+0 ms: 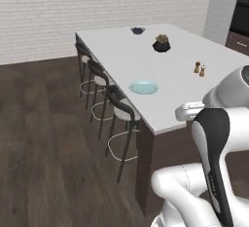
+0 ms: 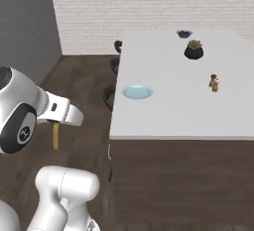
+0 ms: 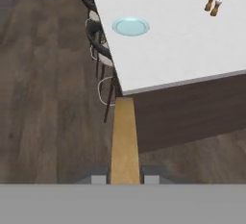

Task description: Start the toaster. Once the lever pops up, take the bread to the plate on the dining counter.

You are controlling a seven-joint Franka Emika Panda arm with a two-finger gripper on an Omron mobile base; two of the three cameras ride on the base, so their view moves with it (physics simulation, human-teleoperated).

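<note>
My gripper [image 3: 125,179] is shut on the bread [image 3: 125,136], a golden-brown slice seen edge-on between the two fingertips [image 3: 98,178]. In the right base view the bread [image 2: 56,137] hangs below the hand, out over the wood floor and short of the counter's near end. The pale teal plate [image 3: 130,26] lies on the white-topped dining counter [image 3: 182,50], near its left edge and well ahead of the bread. The plate [image 1: 144,87] [image 2: 137,91] has nothing on it. The toaster is out of view.
Dark bar stools [image 1: 121,111] line the counter's left side. On the counter stand a potted plant [image 1: 161,43], a small dark bowl [image 1: 138,30] and a pair of shakers [image 1: 200,69]. Bare wood floor [image 1: 44,138] spreads to the left.
</note>
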